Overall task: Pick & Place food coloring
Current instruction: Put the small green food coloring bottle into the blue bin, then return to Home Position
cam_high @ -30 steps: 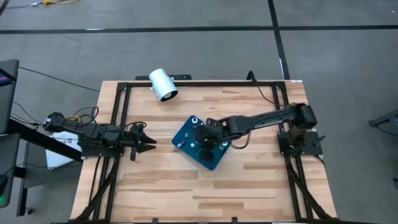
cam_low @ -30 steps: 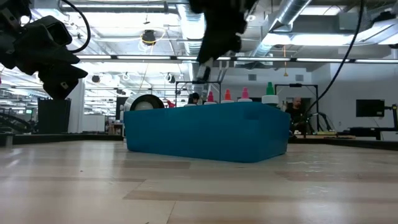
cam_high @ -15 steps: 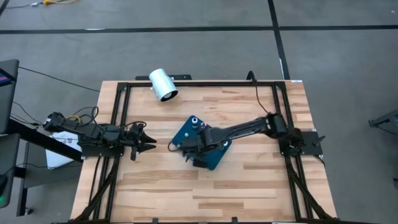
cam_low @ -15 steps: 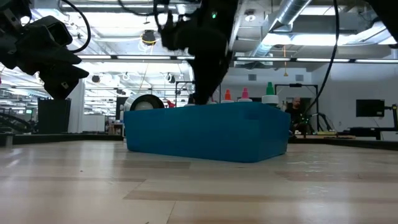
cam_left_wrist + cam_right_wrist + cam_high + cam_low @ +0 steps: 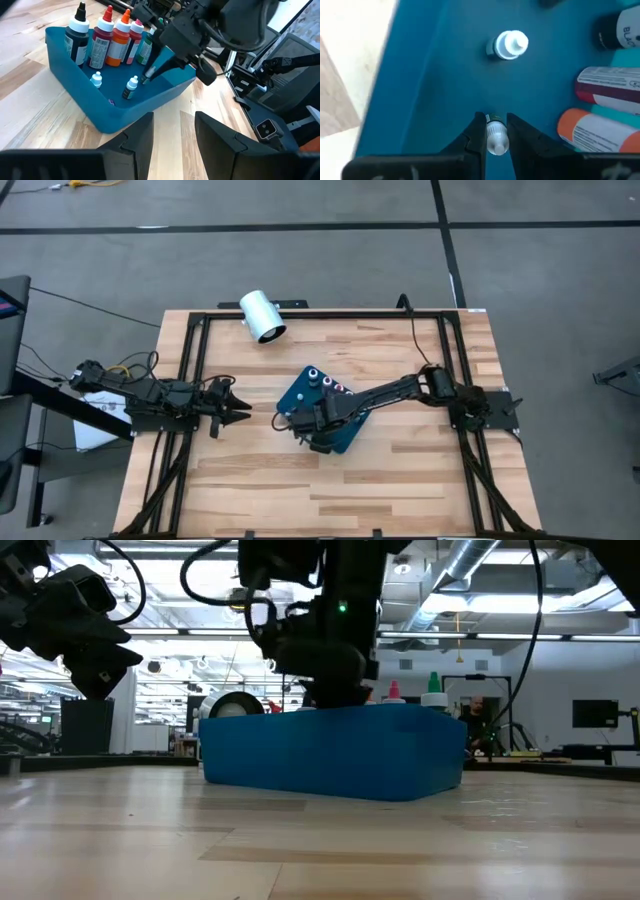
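A: Where is the right gripper (image 5: 146, 78)?

B: It reaches down into the teal rectangular plastic tray (image 5: 296, 394), which sits near the middle of the pale wooden slatted table (image 5: 420, 480). Its two dark fingers (image 5: 476, 134) are pressed together on the cap of a tiny pale food coloring bottle with a white ridged top (image 5: 495, 137), so the claw is closed about as far as it goes with that small bottle pinched between the pads.

A: And where does that bottle stand?

B: Inside the tray, near the tray wall that faces the left arm. Another tiny bottle with a pale blue-white cap (image 5: 509, 45) stands upright just beside it on the tray floor, apart from the fingers.

A: What else is in the tray?

B: A row of larger squeeze bottles along the tray's far side: a black one with a white collar (image 5: 77, 36), a dark red one (image 5: 101, 40), an orange one (image 5: 120, 42), and a pink one behind.

A: The left gripper (image 5: 172, 130)?

B: It waits at the table's left edge, pointing at the tray, its fingers parted about halfway with nothing between them.

A: Anything else?

B: A white cylinder (image 5: 262, 316) lies on its side at the table's far edge.
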`<state>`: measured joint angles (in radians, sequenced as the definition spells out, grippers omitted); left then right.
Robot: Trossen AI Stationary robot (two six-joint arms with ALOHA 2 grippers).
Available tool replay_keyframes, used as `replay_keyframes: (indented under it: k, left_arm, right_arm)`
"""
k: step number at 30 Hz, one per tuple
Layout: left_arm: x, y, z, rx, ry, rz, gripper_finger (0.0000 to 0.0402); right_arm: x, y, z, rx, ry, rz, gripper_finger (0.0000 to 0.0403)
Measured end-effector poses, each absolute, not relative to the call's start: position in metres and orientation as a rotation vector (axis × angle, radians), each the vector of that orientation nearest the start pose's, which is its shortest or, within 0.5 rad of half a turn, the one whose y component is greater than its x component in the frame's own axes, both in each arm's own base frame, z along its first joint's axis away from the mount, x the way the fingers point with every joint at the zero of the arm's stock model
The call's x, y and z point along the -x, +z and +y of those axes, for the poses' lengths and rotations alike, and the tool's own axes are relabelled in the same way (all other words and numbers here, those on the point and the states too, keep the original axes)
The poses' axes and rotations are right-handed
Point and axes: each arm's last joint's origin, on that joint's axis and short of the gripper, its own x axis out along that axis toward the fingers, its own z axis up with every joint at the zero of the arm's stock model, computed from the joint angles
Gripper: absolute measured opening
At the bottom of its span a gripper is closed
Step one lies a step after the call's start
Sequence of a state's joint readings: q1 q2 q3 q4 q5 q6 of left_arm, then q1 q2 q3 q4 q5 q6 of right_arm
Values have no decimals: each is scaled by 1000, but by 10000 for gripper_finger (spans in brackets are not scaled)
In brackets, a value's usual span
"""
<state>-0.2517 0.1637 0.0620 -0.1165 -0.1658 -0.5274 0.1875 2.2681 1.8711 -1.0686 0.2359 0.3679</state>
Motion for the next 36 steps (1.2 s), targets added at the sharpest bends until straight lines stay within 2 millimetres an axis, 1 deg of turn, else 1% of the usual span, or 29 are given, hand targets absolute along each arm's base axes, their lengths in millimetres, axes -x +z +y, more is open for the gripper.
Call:
replay_keyframes:
  k: [4, 16, 19, 23, 27, 31, 36]
  left_arm:
    - [-101, 160, -21, 480, -28, 231, 135]
    - [-101, 160, -21, 479, -28, 231, 135]
    - [-101, 160, -21, 479, -28, 231, 135]
    - [-101, 160, -21, 479, -29, 231, 135]
    - [-101, 160, -21, 469, -30, 231, 135]
    - [-101, 161, -21, 461, -31, 230, 135]
    - [-101, 160, -21, 461, -31, 231, 135]
  right_arm:
    - [-438, 161, 75, 12, -308, 1410, 52]
    - [-439, 160, 73, 15, -297, 1399, 54]
    - [-439, 160, 73, 23, -288, 1398, 69]
    - [-439, 156, 74, 24, -278, 1412, 103]
    - [-439, 157, 73, 27, -274, 1409, 132]
    - [-440, 165, 71, 23, -281, 1409, 149]
    - [-439, 196, 70, 52, -282, 1444, 157]
